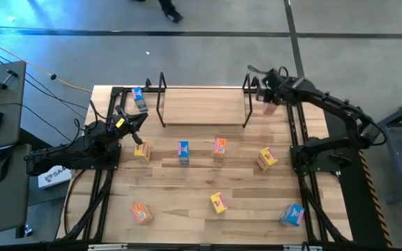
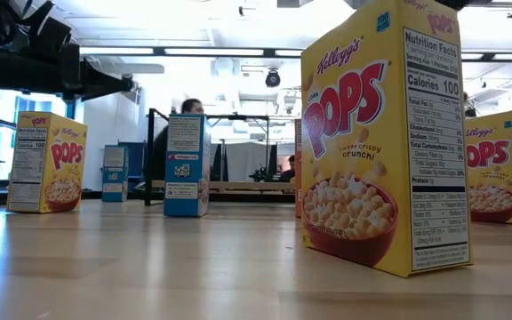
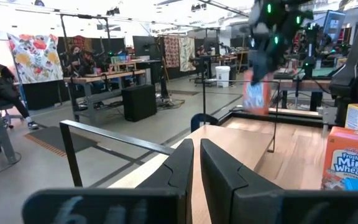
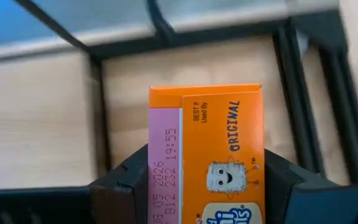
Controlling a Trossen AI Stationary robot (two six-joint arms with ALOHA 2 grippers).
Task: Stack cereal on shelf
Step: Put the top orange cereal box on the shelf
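The right gripper (image 1: pixel 268 94) is holding an orange Mini-Wheats box (image 4: pixel 207 155) between its two fingers, just off the right end of the shelf (image 1: pixel 202 106), by the black wire loop there. From above, the gripper is covering most of this box, so only a little pale bit is peeking out. In the right wrist view the bottom of the box is cut off by the picture's edge. The left gripper (image 1: pixel 137 120) is sitting near the left side of the table (image 1: pixel 187 202), beside the shelf's left end, with its fingers (image 3: pixel 182 168) pressed together and holding nothing. A blue box (image 1: pixel 139 100) is standing near the shelf's left loop. Seven more little cereal boxes are standing on the table in front of the shelf, well apart from each other. In the low view a big yellow Corn Pops box (image 2: pixel 382 133) is filling much of the picture and hiding things behind it. The shelf is looking small and hard to see far back there. The shelf board is bare on top.
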